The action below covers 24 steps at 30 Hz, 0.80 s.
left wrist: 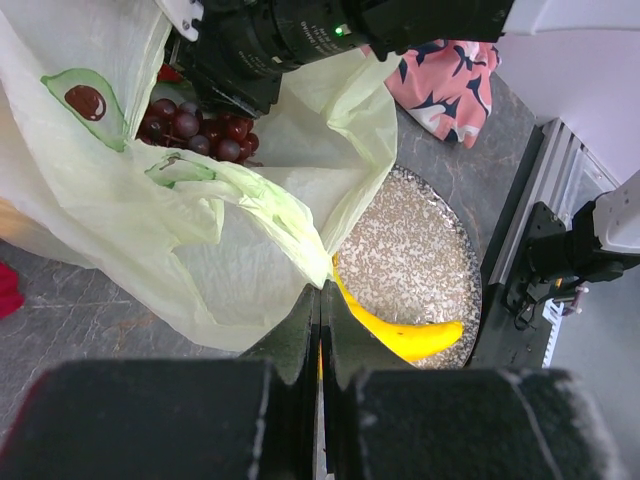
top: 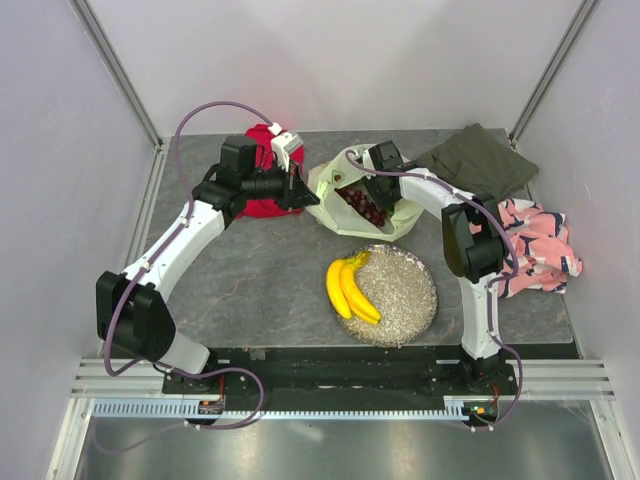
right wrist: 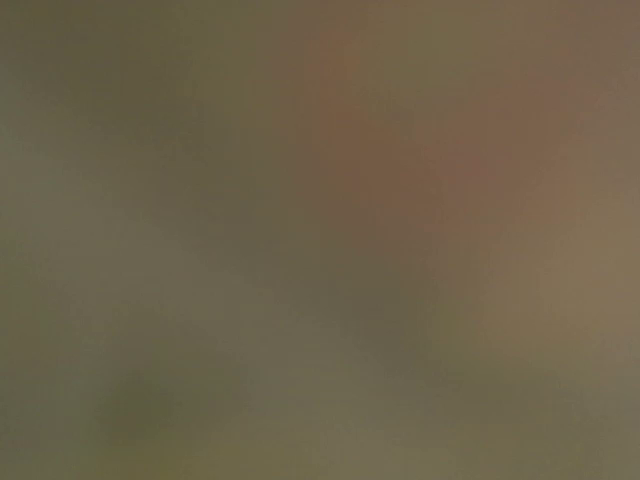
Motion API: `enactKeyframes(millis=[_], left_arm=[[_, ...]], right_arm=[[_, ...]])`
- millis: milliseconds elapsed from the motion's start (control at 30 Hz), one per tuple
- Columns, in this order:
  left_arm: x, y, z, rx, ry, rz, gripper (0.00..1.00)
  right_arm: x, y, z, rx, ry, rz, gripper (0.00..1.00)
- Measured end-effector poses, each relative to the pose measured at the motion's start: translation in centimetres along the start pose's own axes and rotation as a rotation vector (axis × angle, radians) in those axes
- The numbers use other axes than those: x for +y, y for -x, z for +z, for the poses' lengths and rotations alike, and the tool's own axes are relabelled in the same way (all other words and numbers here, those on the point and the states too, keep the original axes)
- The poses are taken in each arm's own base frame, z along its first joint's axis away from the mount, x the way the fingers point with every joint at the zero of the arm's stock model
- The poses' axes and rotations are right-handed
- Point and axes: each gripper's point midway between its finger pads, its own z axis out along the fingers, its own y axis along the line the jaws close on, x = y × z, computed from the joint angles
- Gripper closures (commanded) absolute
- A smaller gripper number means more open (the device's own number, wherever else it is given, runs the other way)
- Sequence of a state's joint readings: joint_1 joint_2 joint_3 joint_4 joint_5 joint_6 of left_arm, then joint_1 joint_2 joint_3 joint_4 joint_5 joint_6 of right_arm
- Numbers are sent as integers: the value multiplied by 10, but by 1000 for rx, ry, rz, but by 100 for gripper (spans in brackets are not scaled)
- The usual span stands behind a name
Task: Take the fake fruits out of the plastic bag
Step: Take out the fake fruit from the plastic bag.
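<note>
Upper centre, dark purple plastic grapes in the pale-green plastic bag lie just under the right jaws, state unclear; left jaws clench its rim

There is one plastic bag. There is one bunch of bananas and one bunch of grapes. There is one round dish. There are three cloths: one red cloth, one olive cloth and one pink patterned cloth. There are two robot arms, a left arm and a right arm.

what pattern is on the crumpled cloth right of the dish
The cloth is pink with dark navy and white splotches, clearest in the top external view.
</note>
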State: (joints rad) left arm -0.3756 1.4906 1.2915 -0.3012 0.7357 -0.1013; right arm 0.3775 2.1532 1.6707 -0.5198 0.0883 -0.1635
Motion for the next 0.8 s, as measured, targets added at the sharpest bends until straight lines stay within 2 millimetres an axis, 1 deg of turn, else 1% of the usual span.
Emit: enactKeyframes(millis=[67,100,233,333,400,533,600,667,733,767,800], left_arm=[[0,0,0,1,0,-1,98],[1,-1,0,2,1,-2,98],[1,0,1,2,2,-2,98],[3,0,2,3,7,-3,98],[6,1,4,3,14,-4,98],[15,6,12,3,28,-6,98],[19,10,15,0,34,-4,98],[24,20,19,-15,51,7,98],[29,32,21,-33,71,20,98],[31,39,22,-45,82,28,98],[33,47,22,-58,94,37,98]], right_arm=[[-3,-4,6,16,-18,-5,98],[-4,-4,6,21,-20,-8,100],[-2,3,-1,11,13,-13,100],[3,11,-20,-10,65,-19,100],[7,19,-44,-33,102,-25,100],[10,43,-112,-138,155,-38,100],[12,57,-159,-228,186,-49,100],[13,66,-199,-305,205,-60,100],[16,68,-236,-368,227,-84,100],[18,65,-252,-391,239,-100,100],[20,60,-261,-402,252,-117,100]])
